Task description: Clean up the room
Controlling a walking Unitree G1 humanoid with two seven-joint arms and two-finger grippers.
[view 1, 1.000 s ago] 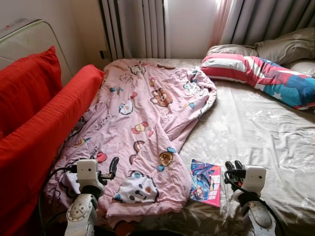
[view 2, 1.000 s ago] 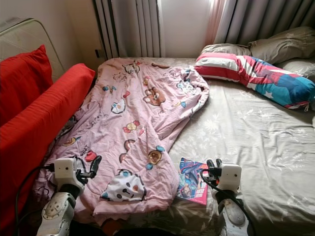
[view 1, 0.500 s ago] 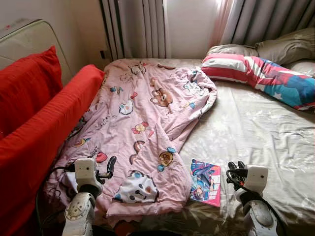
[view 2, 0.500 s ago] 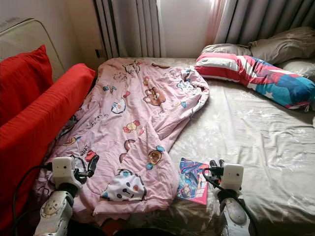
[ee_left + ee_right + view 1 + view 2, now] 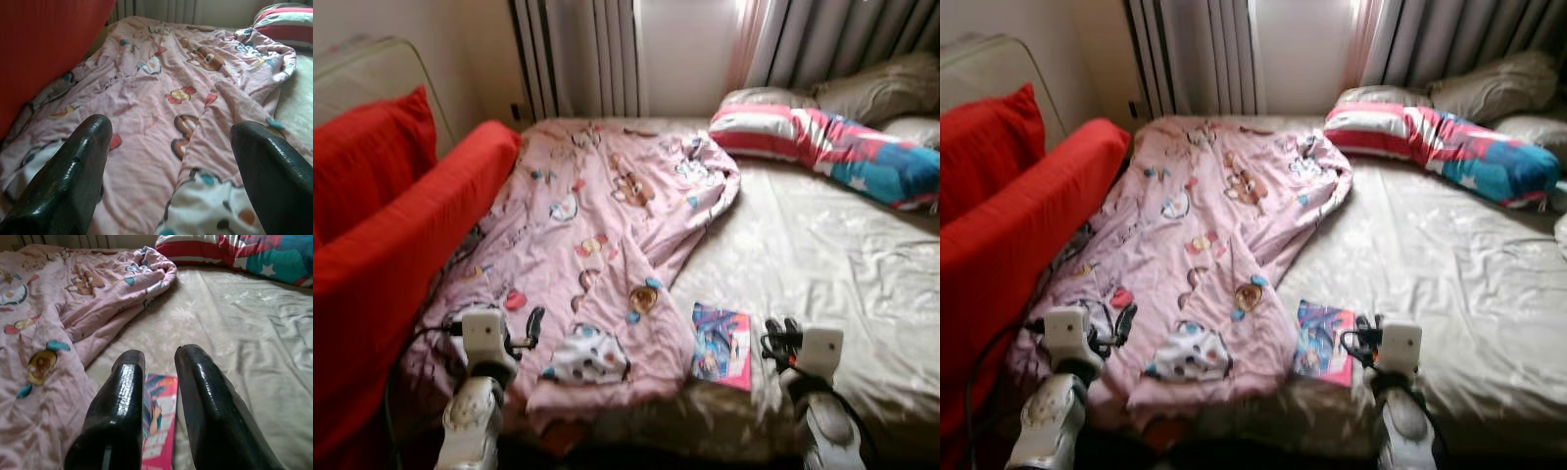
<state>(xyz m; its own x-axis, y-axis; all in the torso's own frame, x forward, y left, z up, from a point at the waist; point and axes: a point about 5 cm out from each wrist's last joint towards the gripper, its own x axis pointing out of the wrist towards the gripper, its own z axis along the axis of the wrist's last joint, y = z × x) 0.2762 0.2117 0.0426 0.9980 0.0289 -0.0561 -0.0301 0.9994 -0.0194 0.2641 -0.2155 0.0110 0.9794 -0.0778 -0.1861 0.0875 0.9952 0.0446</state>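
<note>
A rumpled pink cartoon-print blanket (image 5: 597, 225) lies along the left half of the bed, reaching its front edge. A colourful book (image 5: 722, 345) lies flat on the beige sheet (image 5: 822, 255), just right of the blanket's front corner. My left gripper (image 5: 533, 328) hovers low over the blanket's front left part, fingers wide open with nothing between them; the blanket (image 5: 161, 88) spreads beyond it. My right gripper (image 5: 780, 336) is beside the book's right edge, open and empty, with the book (image 5: 159, 431) just past its fingertips.
A red, white and blue pillow (image 5: 822, 147) and grey pillows (image 5: 871, 83) lie at the bed's far right. A red sofa (image 5: 391, 225) with a red cushion presses against the bed's left side. Grey curtains (image 5: 578, 49) hang behind.
The picture is now blurred and slightly shifted, so the camera has moved. Both grippers keep about the same places over the bed's front edge.
</note>
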